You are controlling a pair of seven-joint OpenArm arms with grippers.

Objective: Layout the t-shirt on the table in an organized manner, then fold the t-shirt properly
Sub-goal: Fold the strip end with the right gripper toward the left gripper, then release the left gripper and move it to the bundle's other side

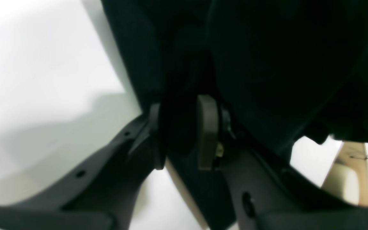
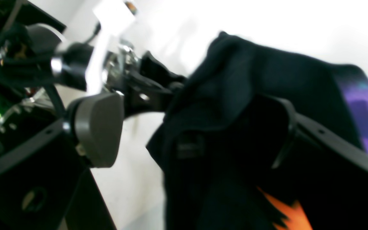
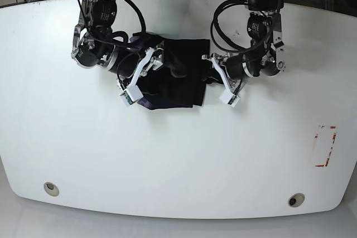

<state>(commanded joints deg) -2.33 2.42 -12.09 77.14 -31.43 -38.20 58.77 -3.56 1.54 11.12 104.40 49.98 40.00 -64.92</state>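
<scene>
T-shirt (image 3: 178, 73): we see the black cloth bunched between the two hands on the far half of the counter (image 3: 167, 154), not yet spread flat; a purple patch shows near the right hand, and the right wrist view adds an orange patch on the cloth
Left hand (image 1: 180, 131): closed on a dark fold of the t-shirt, which fills the narrow gap between its two pads; the cloth hangs ahead of and beyond the fingers, so we judge the grip sits on an edge, taken there to draw the shirt outward
Right hand (image 2: 184, 127): one grey pad stands bare to one side, with white counter showing between it and the cloth; the other finger is covered by the draped shirt; the fingers stand apart, and we cannot tell whether any fabric is truly pinched
Relation of hands: they face each other with the shirt between them, each at one side of the bundle, a placing that suits pulling it wide
Stage: we judge the laying-out unfinished and the folding not begun
Risk: if the right hand holds nothing, a pull by the left hand would only drag the bundle across the counter
</scene>
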